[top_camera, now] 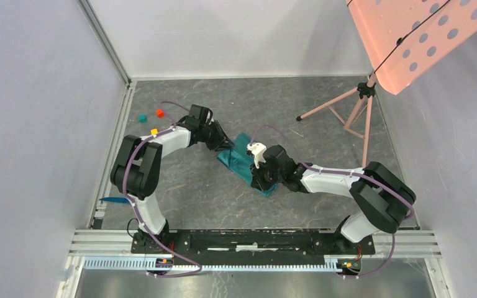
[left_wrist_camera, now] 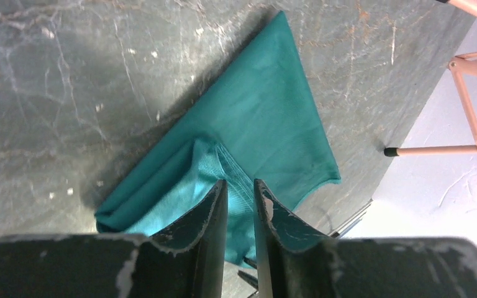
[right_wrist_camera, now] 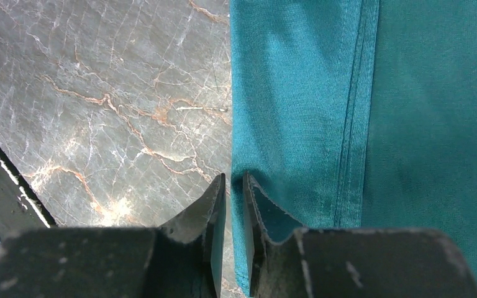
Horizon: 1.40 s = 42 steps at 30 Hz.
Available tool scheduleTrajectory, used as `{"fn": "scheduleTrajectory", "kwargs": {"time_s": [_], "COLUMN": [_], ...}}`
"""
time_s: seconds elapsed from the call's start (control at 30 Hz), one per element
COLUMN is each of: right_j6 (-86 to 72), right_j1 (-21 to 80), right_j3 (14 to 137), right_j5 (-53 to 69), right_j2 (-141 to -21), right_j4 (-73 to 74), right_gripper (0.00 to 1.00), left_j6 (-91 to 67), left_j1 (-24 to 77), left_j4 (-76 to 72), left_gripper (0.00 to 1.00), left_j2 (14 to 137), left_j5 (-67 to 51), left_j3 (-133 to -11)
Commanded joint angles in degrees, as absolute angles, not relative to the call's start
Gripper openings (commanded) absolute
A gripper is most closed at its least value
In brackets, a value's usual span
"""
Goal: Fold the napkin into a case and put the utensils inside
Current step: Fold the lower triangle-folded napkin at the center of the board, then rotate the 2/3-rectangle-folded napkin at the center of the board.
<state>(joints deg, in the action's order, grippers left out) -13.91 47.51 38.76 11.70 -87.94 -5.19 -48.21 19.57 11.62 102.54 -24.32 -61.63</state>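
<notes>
napkin (top_camera: pixel 239 158) teal, folded narrow on bench (top_camera: pixel 186 186) | left end effector (left_wrist_camera: pixel 240 183) slim gap at raised fold, right end effector (right_wrist_camera: pixel 234 177) slim gap at edge; can't tell if either grips

White link shells, bulky black joints and a thin purple cable looped along the left arm (top_camera: pixel 168 141) and right arm (top_camera: pixel 329 181) alike. Black fingers on left gripper (left_wrist_camera: pixel 239 186) and right gripper (right_wrist_camera: pixel 235 179), paint scuffed grey along edges.

tripod (top_camera: pixel 365 92) far right, cubes (top_camera: pixel 159 113) far left, napkin (top_camera: pixel 237 159) centre, open tabletop (top_camera: pixel 205 198) nearer
</notes>
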Motion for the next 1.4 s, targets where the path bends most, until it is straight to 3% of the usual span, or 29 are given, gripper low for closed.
{"fn": "scheduleTrajectory", "kwargs": {"time_s": [0.0, 0.17, 0.5, 0.63, 0.83, 0.97, 1.17, 1.37], "right_j6": [-14.20, -13.91, -17.08, -19.00, -10.40, -7.48, -7.55, -9.85], "right_j1": [47.35, 46.14, 45.08, 45.26, 43.06, 39.03, 37.92, 38.55], "right_j3": [40.00, 34.62, 26.32, 28.92, 39.27, 43.15, 41.84, 35.15], "right_j5": [12.63, 13.59, 17.28, 17.57, 10.36, 13.36, 8.95, 2.69], "right_j2": [-85.23, -81.23, -81.91, -80.34, -78.17, -82.69, -86.86, -84.63], "right_j4": [-5.67, -6.32, -13.70, -12.06, -0.24, 2.79, 0.42, -2.85], "right_gripper": [0.22, 0.25, 0.16, 0.16, 0.28, 0.32, 0.15, 0.03], "left_j6": [-51.16, -49.88, -44.85, -41.45, -37.66, -36.10, -37.32, -40.23], "left_j1": [19.13, 18.68, 18.98, 20.08, 20.13, 20.10, 20.20, 20.47], "left_j4": [7.14, 8.36, 13.66, 18.28, 26.43, 29.57, 28.13, 22.56], "left_gripper": [0.28, 0.26, 0.26, 0.35, 0.60, 0.72, 0.74, 0.64], "left_j2": [108.14, 111.94, 110.53, 106.41, 96.47, 89.64, 80.24, 77.39], "left_j5": [-27.12, -24.98, -22.71, -23.53, -21.66, -21.09, -20.32, -18.21], "left_j3": [-64.41, -66.68, -69.29, -72.17, -72.89, -70.30, -58.24, -45.95]}}
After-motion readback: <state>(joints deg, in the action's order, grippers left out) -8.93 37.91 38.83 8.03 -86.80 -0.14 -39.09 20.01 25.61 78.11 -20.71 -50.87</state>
